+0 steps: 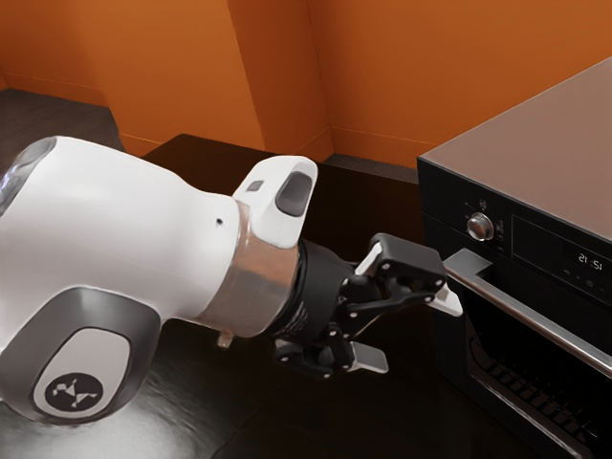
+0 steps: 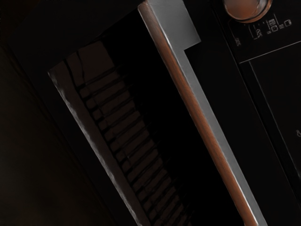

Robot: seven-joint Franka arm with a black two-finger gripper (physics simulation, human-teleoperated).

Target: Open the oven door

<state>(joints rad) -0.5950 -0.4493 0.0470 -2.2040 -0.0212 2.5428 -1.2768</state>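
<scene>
Exterior view, going left to right: got one smooth white arm [image 1: 115,220] with rounded grey caps, over a dark glossy surface [image 1: 124,435]. Then one black gripper [image 1: 408,329], linkage type, two pale flat fingers [image 1: 369,358] spread apart. Behind, flat matte orange walls [image 1: 382,76]. Next, one boxy oven [image 1: 545,143], brownish top, black front. Can see one straight metal handle [image 1: 545,328] across the door, bracket just beside the upper finger; can't tell contact. Door [image 1: 459,330] on the oven's front below the panel, looks shut. Above handle: one round metallic knob [image 1: 480,227], one lit display [image 1: 590,260]. Blocked by gripper: part of the oven's near edge.

Wrist view: ribbed rack [image 2: 136,136] seen through dark glass, bars too dim to count; then handle, one bracket visible; then knob, white icons alongside.
</scene>
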